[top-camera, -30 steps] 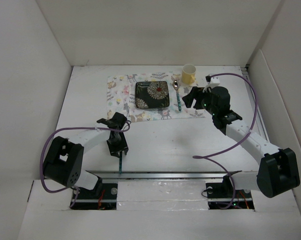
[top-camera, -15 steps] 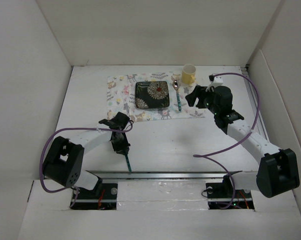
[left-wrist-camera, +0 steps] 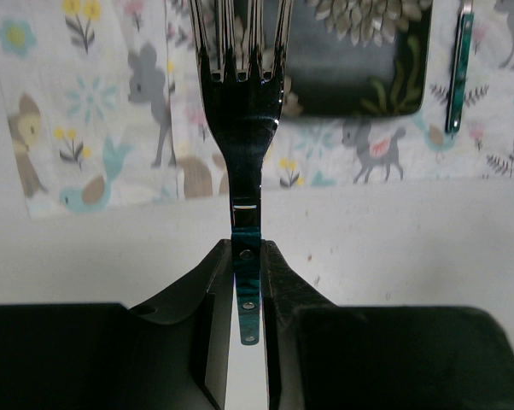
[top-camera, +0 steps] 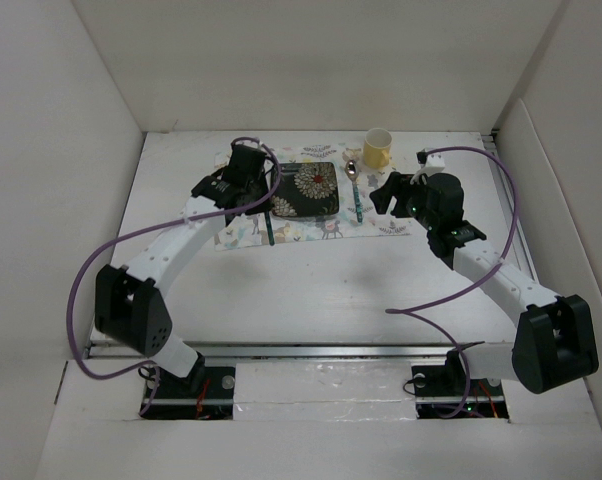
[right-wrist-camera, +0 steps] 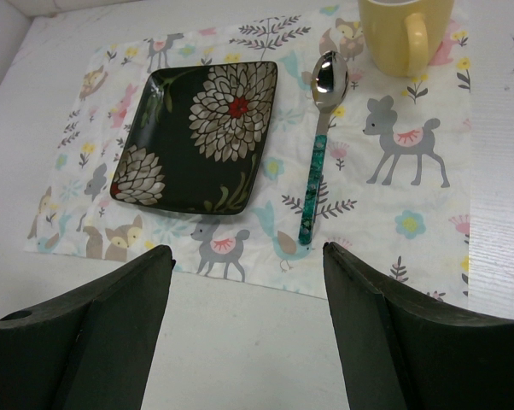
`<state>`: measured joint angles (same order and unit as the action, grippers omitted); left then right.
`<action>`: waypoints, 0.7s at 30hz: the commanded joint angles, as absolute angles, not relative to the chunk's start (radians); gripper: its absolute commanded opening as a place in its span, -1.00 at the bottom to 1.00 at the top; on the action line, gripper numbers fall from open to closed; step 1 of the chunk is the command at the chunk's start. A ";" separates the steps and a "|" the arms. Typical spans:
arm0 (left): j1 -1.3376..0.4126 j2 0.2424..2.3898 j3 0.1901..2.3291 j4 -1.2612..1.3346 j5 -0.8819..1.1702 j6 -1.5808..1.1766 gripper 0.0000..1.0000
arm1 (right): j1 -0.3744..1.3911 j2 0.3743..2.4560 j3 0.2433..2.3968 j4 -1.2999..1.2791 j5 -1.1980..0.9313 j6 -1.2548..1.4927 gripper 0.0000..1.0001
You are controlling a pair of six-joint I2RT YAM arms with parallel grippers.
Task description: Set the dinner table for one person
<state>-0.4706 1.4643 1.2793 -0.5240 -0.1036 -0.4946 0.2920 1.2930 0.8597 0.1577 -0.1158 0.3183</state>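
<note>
Left gripper (left-wrist-camera: 244, 256): jaws closed tight on the teal handle of a fork (left-wrist-camera: 244, 111) – tines point away from the arm, toward the far side of the table.
Fork position: over the left part of the placemat (top-camera: 239, 200), just left of the plate (top-camera: 304, 190); whether it touches the cloth cannot be told.
Right gripper (right-wrist-camera: 244, 256): jaws wide apart, holding nothing, hovering near the right end of the placemat.
Plate: dark, rectangular, white flower pattern with a red centre, lying in the middle of the placemat.
Spoon (right-wrist-camera: 318, 145): teal handle, bowl toward the far side, lying just right of the plate, apart from it.
Mug (right-wrist-camera: 404, 30): yellow, upright at the far right corner of the placemat, beyond the spoon – its inside cannot be made out.
Placemat print: deer, foxes, birds, flowers in pastels.
Table (top-camera: 331, 280): large white top under everything, the placemat on its far middle.
</note>
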 commanded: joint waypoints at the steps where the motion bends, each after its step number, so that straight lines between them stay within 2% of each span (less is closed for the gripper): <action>1: -0.439 1.627 1.409 -0.511 -0.180 -0.371 -1.00 | 0.298 1.318 0.841 0.248 -0.115 0.325 0.52; 3: -0.408 1.759 1.524 -0.512 -0.105 -0.338 -1.00 | 0.298 1.333 0.848 0.236 -0.107 0.321 0.51; 8: -0.374 1.989 1.701 -0.488 -0.098 -0.246 -1.00 | 0.308 1.333 0.848 0.241 -0.092 0.318 0.51; 21: -0.279 2.143 1.851 -0.466 -0.054 -0.207 -1.00 | 0.327 1.362 0.867 0.221 -0.081 0.307 0.51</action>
